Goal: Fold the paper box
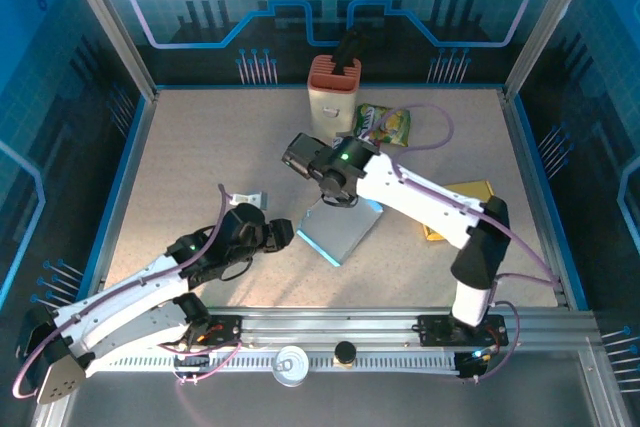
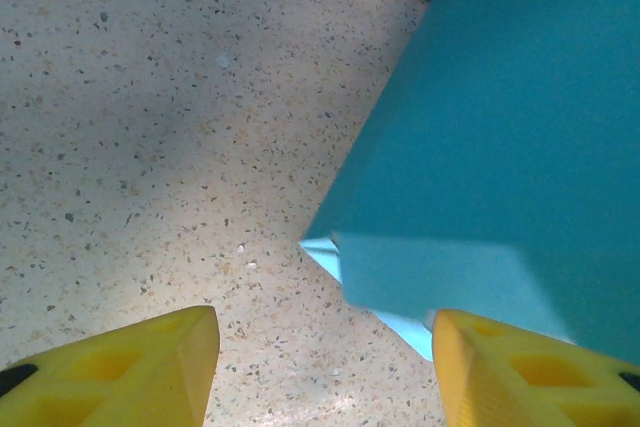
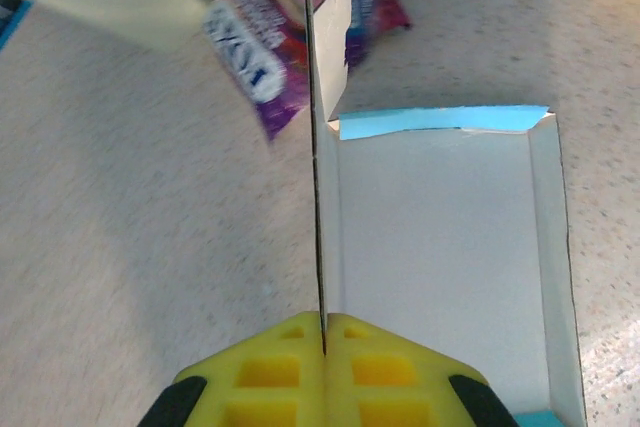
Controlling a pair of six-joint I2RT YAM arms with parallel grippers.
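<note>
Right pincer (image 3: 323,321) pinching paper box (image 3: 440,247) wall | left pincer (image 2: 322,325) spread | snack packet (image 3: 245,62) lettering blurred, unreadable

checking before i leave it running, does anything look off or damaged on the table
Nothing looks spilled or torn. The paper box is only half formed: the right gripper pinches one side wall upright, while the blue end flap is folded up, its edge slightly uneven.
</note>
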